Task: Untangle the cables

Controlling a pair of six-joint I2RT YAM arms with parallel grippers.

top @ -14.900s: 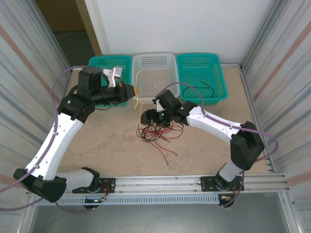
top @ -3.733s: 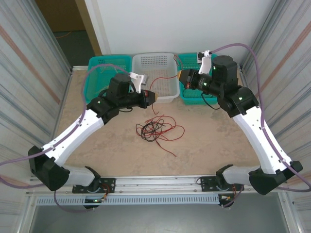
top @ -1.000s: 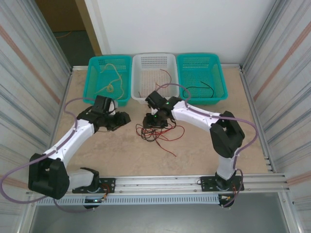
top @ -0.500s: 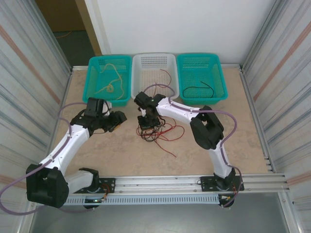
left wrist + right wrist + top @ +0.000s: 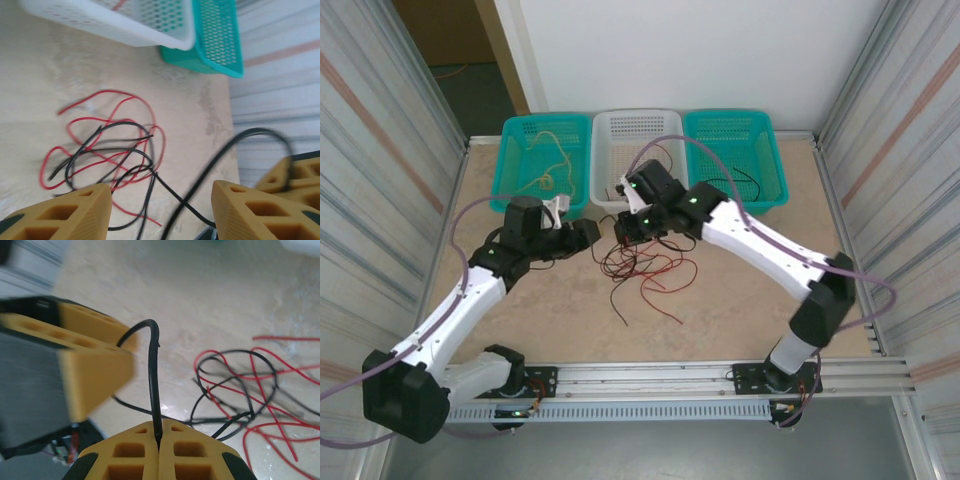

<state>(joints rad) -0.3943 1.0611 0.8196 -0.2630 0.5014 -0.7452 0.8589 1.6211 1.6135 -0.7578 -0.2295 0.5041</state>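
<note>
Your left gripper (image 5: pixel 161 200) stands about half open. Its two blocky yellow fingers (image 5: pixel 70 210), moulded with hollow cells, are well apart and clamp nothing. A thin black cable (image 5: pixel 235 145) sweeps through the gap between them. It is blurred in the left wrist view and arcs off to the right of that gripper.

Your right gripper (image 5: pixel 159 452) has the same yellow cellular fingers, and they are pressed flat together on that black cable. The smooth, glossy strand rises straight out of the seam and hooks over at the top, close to a finger of the left gripper just beyond.

The rest of the cables (image 5: pixel 645 270) are a loose heap of curly red and black loops, each far thinner than a finger. They lie on the pale, mottled tabletop (image 5: pixel 200 105), ahead and to the right of the right gripper's fingers and just ahead of the left gripper's. From above, the heap sits just on the near side of both grippers, which are close together.

Beyond the left gripper stand a white perforated plastic basket (image 5: pixel 125 25) and a teal one (image 5: pixel 220 45).
</note>
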